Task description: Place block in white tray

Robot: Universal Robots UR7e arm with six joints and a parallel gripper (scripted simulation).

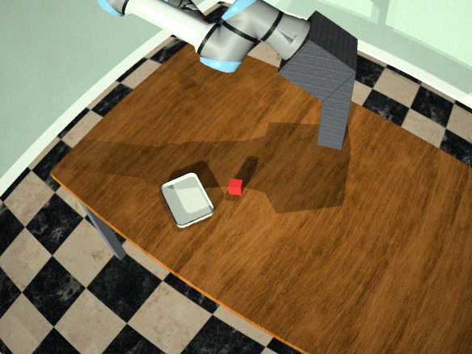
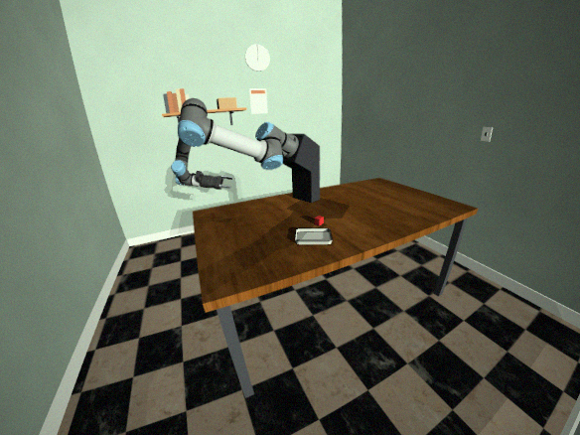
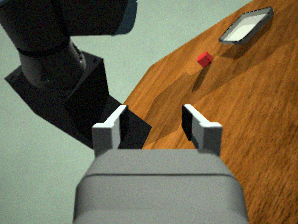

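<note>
A small red block (image 1: 235,187) lies on the wooden table, just right of the white tray (image 1: 187,199), apart from it. Both also show in the exterior view, the block (image 2: 318,219) behind the tray (image 2: 314,236), and in the wrist view, the block (image 3: 204,59) and the tray (image 3: 246,26) at the top right. The tray is empty. My gripper (image 2: 225,181) is far off the table's back left edge, near the wall. In the wrist view its fingers stand wide open with nothing between them.
The arm's dark grey base pedestal (image 1: 327,81) stands on the table's far side, behind the block. The arm's links (image 2: 233,141) reach left over the table's back edge. The table edge lies close in front of the tray.
</note>
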